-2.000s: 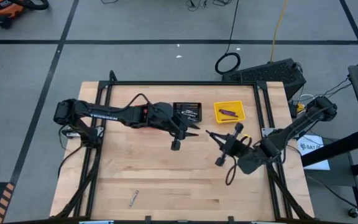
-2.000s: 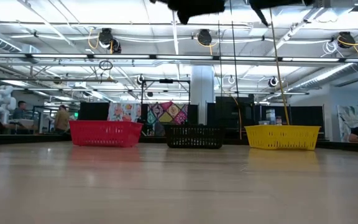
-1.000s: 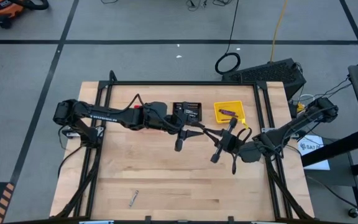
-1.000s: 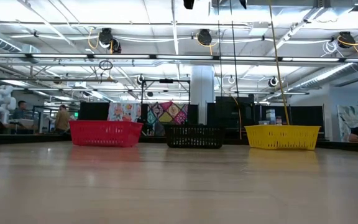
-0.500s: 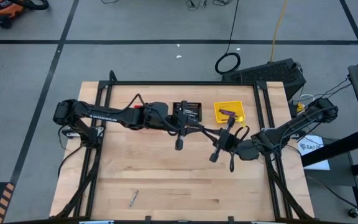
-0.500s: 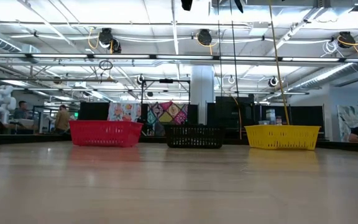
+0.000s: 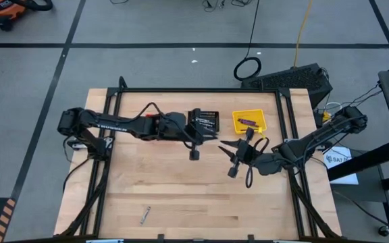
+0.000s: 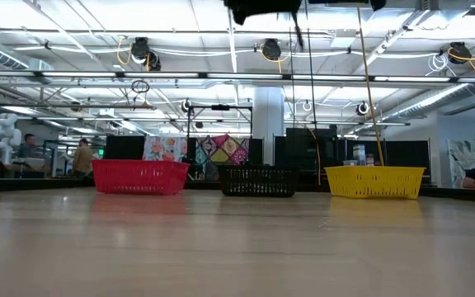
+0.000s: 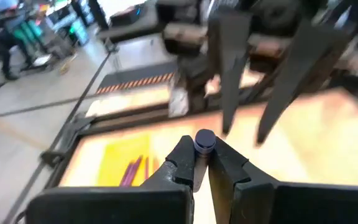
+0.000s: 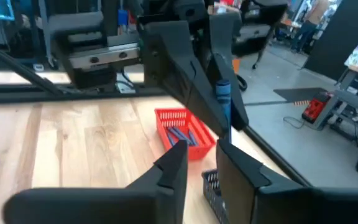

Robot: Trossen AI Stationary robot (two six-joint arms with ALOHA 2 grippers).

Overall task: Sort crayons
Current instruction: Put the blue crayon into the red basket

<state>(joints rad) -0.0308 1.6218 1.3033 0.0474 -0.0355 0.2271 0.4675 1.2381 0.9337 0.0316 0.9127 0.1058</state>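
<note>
The left gripper (image 9: 201, 163) is raised above the middle of the wooden table (image 7: 181, 196), just in front of the black basket (image 7: 203, 121); its fingers are clenched on a blue crayon (image 9: 204, 141), whose round end pokes out between the tips; the right wrist view shows the same stick (image 10: 223, 98) standing upright in those dark fingers. The right gripper (image 7: 227, 151) faces it from close by, near the yellow basket (image 7: 249, 122); its jaws stand apart and grasp nothing — the handover is made. Purple crayons lie in the yellow basket; blue ones (image 10: 182, 133) lie in the red basket (image 10: 184, 132); one lone crayon (image 7: 146, 215) rests on the table's near edge, well apart from both arms.
</note>
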